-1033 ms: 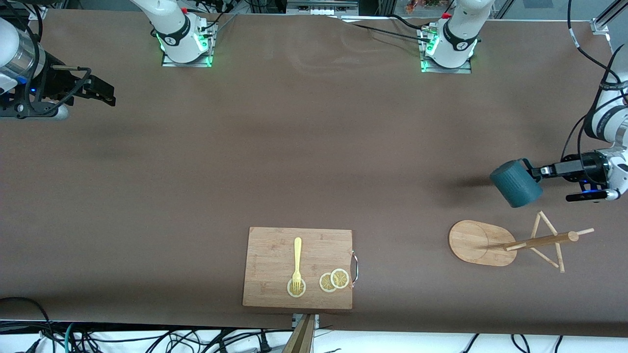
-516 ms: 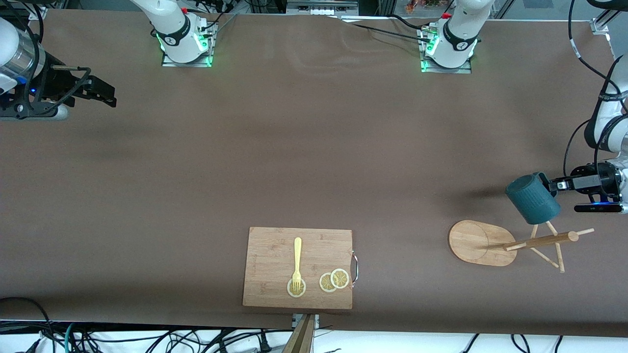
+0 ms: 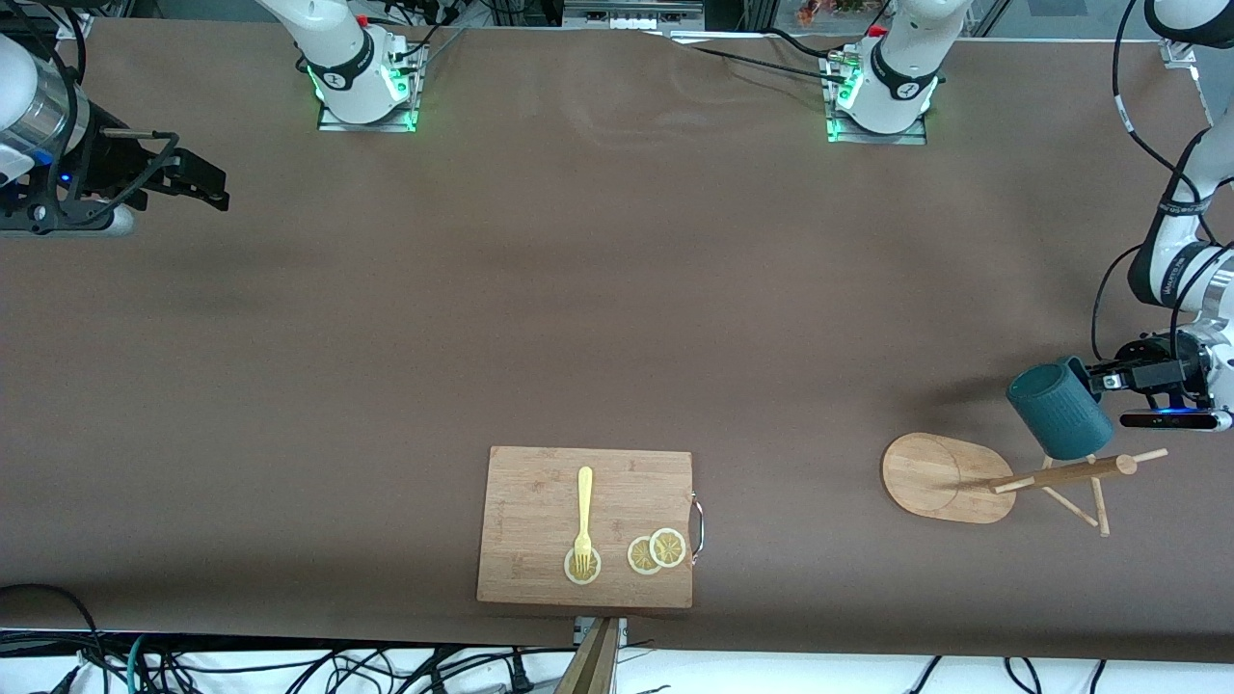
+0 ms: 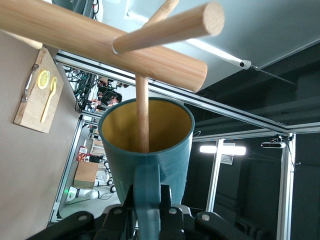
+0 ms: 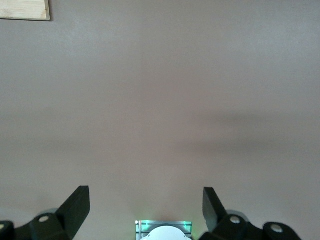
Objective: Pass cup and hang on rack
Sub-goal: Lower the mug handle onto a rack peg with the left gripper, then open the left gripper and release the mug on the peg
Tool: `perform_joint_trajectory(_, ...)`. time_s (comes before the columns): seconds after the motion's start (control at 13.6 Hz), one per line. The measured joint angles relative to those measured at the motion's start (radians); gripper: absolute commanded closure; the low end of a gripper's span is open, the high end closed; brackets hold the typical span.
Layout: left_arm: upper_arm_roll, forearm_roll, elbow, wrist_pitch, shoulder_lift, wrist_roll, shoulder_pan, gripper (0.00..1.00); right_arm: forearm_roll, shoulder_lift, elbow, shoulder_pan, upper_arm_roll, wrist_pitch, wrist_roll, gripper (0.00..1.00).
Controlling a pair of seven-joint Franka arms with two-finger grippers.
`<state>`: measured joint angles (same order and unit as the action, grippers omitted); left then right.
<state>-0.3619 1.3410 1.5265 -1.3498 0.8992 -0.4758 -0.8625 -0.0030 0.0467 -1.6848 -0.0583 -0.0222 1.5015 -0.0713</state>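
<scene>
My left gripper (image 3: 1099, 379) is shut on the loop handle of the dark teal ribbed cup (image 3: 1059, 414) and holds it in the air over the top of the bamboo rack (image 3: 1060, 474). The rack's oval base (image 3: 940, 477) stands at the left arm's end of the table. In the left wrist view the left gripper (image 4: 147, 192) pinches the handle, and a thin peg (image 4: 142, 115) of the rack runs into the yellowish mouth of the cup (image 4: 150, 165) below the pole (image 4: 100, 40). My right gripper (image 3: 207, 183) is open and empty and waits at the right arm's end; the right wrist view shows it (image 5: 145, 197) over bare table.
A rectangular bamboo cutting board (image 3: 540, 482) lies near the front edge with a yellow fork (image 3: 584, 506) and lemon slices (image 3: 656, 551) on it. The board also shows in the left wrist view (image 4: 35, 107). The arm bases (image 3: 362, 77) stand along the table's back edge.
My left gripper has carried the cup from beside the rack to over its top pegs, and a peg now enters the cup's mouth. The right arm has not moved.
</scene>
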Motion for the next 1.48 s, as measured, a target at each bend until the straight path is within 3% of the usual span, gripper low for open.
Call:
perform_joint_trajectory(0.15,0.006,0.000,-0.029,0.034,0.023,0.000,-0.008,0.93,0.000,0.000,0.000,0.000,0.000,0.000,0.000,0.00)
perform_joint_trajectory(0.22,0.011,0.000,-0.045,0.049,0.037,0.000,-0.011,0.79,0.000,0.000,0.000,0.000,0.000,0.000,0.000,0.00)
perform_joint_trajectory(0.3,0.016,0.000,-0.060,0.062,0.052,0.000,-0.014,0.72,0.000,0.000,0.000,0.000,0.000,0.000,0.000,0.00)
perform_joint_trajectory(0.37,0.024,0.000,-0.073,0.076,0.064,0.000,-0.015,0.25,0.000,0.000,0.000,0.000,0.000,0.000,0.000,0.00)
perform_joint_trajectory(0.44,0.029,0.000,-0.082,0.086,0.075,0.000,-0.017,0.00,0.000,0.000,0.000,0.000,0.000,0.000,0.000,0.00)
perform_joint_trajectory(0.96,0.039,-0.009,-0.104,0.113,0.091,-0.025,-0.020,0.00,0.001,0.000,0.000,0.000,0.000,0.000,0.000,0.00)
perform_joint_trajectory(1.25,0.032,-0.255,-0.233,0.124,0.081,-0.045,-0.018,0.00,0.001,0.000,0.000,0.000,0.000,0.000,0.000,0.00)
perform_joint_trajectory(1.48,0.026,-0.423,-0.281,0.126,0.018,-0.043,0.006,0.00,0.001,0.000,0.000,0.000,0.000,0.000,0.000,0.00)
